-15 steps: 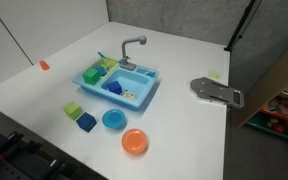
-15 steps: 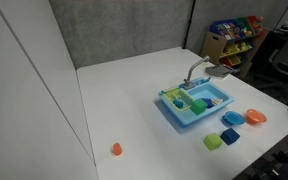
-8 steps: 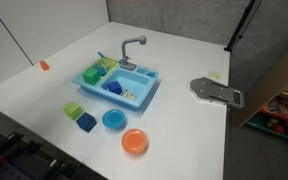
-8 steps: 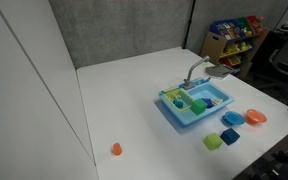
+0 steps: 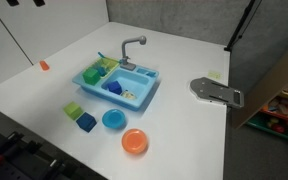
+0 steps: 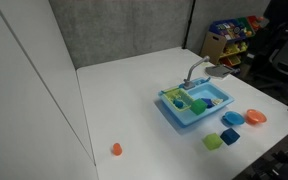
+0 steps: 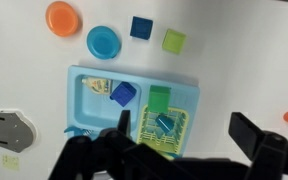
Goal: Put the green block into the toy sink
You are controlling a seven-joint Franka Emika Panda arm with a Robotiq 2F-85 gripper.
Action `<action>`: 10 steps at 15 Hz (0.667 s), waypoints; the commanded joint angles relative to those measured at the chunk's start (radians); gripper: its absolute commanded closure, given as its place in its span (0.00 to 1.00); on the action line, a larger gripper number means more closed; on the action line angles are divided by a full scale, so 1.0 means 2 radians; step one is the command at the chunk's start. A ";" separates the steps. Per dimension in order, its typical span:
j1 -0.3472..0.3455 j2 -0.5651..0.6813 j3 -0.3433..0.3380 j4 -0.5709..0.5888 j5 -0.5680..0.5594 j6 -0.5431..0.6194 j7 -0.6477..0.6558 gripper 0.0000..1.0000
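The gripper point(image 7: 181, 120) hangs high above the white table point(image 5: 189, 135) with its jaws spread wide and nothing between them, looking straight down on the toy sink point(image 7: 80, 78). In the exterior views the arm itself cannot be made out. The green block point(image 7: 160, 98) lies inside the sink, in the side compartment next to the basin, touching the near edge of the yellowish-green rack point(image 7: 174, 137). An exterior view point(image 6: 197, 104) shows the same saturated green piece within the sink's blue walls. The basin holds 1 darker blue piece point(image 7: 123, 93), and the grey faucet point(image 5: 132, 45) stands at the sink's far rim. Outside the sink, near its front edge, sit 4 other toys: the lime-green cube point(image 7: 174, 41), the loose blue cube point(image 7: 141, 27), the blue plate point(image 7: 103, 41) and the orange plate point(image 7: 61, 17), all well apart from the green block. Judged from this layout, the task looks done: the block is in the sink and the gripper is free and clear of it. If only the basin counts, 1 short move is left, from the side compartment across the divider.
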 commanded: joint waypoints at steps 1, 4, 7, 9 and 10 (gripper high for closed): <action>0.002 0.045 -0.011 0.000 0.006 0.054 0.011 0.00; 0.001 0.094 -0.019 0.003 0.011 0.090 0.010 0.00; 0.001 0.142 -0.026 0.007 0.015 0.117 0.004 0.00; 0.001 0.169 -0.032 0.010 0.027 0.127 -0.007 0.00; 0.000 0.181 -0.034 0.009 0.030 0.134 -0.011 0.00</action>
